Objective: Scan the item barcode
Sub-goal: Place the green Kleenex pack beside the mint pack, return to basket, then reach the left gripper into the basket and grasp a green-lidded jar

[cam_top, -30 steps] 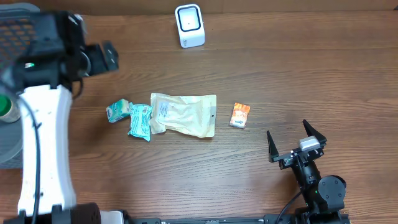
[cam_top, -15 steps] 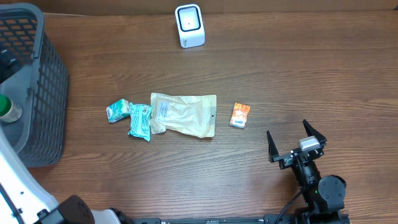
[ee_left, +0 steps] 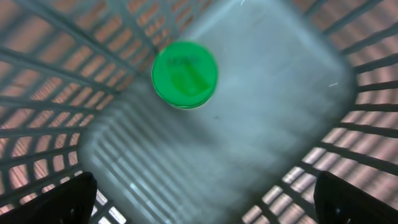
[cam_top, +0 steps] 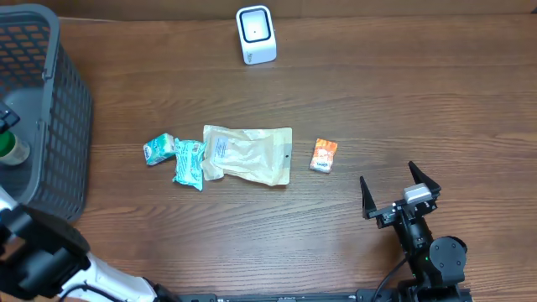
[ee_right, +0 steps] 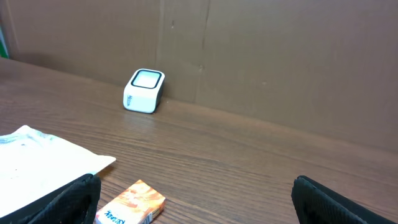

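Observation:
A white barcode scanner stands at the table's far edge and also shows in the right wrist view. In the middle of the table lie two teal packets, a beige pouch and a small orange box. No barcode is readable on any of them. My right gripper rests open near the front right, with the orange box just ahead of its left finger. My left gripper hangs open and empty over the inside of the grey basket, above a green-capped bottle.
The grey mesh basket stands at the left edge of the table, with the green-capped bottle inside. The left arm's white link and dark joint fill the lower left corner. A brown wall rises behind the scanner.
In the overhead view the left arm has swung off the basket toward the lower left corner, uncovering the basket. The right arm and the table items have not moved.

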Robot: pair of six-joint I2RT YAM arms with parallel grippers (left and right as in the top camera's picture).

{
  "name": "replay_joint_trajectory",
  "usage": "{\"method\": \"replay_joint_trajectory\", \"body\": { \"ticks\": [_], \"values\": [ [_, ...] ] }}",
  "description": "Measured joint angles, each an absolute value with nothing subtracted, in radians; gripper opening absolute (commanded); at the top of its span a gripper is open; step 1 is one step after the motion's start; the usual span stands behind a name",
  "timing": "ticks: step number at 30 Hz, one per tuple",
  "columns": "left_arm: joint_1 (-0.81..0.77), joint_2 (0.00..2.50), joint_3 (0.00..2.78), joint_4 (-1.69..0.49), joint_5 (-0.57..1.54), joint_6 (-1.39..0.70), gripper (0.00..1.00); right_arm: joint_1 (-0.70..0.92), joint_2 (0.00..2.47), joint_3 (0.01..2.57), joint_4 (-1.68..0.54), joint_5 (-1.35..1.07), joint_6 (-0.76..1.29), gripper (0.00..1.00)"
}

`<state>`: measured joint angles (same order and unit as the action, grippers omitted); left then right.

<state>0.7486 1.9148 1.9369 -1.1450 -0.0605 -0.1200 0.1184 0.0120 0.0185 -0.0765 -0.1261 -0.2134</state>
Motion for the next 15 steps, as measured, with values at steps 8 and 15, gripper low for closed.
{"method": "replay_joint_trajectory", "body": {
  "ticks": [8, 15],
  "values": [
    [0.758, 2.034, 1.937, -1.109, -0.126, -0.119, 0.95, 0.118, 0.012, 0.019, -0.076, -0.126, -0.213, 1.0],
    [0.768, 2.106, 1.937, -1.041, -0.148, -0.082, 0.97, 0.118, 0.012, 0.019, -0.076, -0.126, -0.213, 1.0]
  ]
}}
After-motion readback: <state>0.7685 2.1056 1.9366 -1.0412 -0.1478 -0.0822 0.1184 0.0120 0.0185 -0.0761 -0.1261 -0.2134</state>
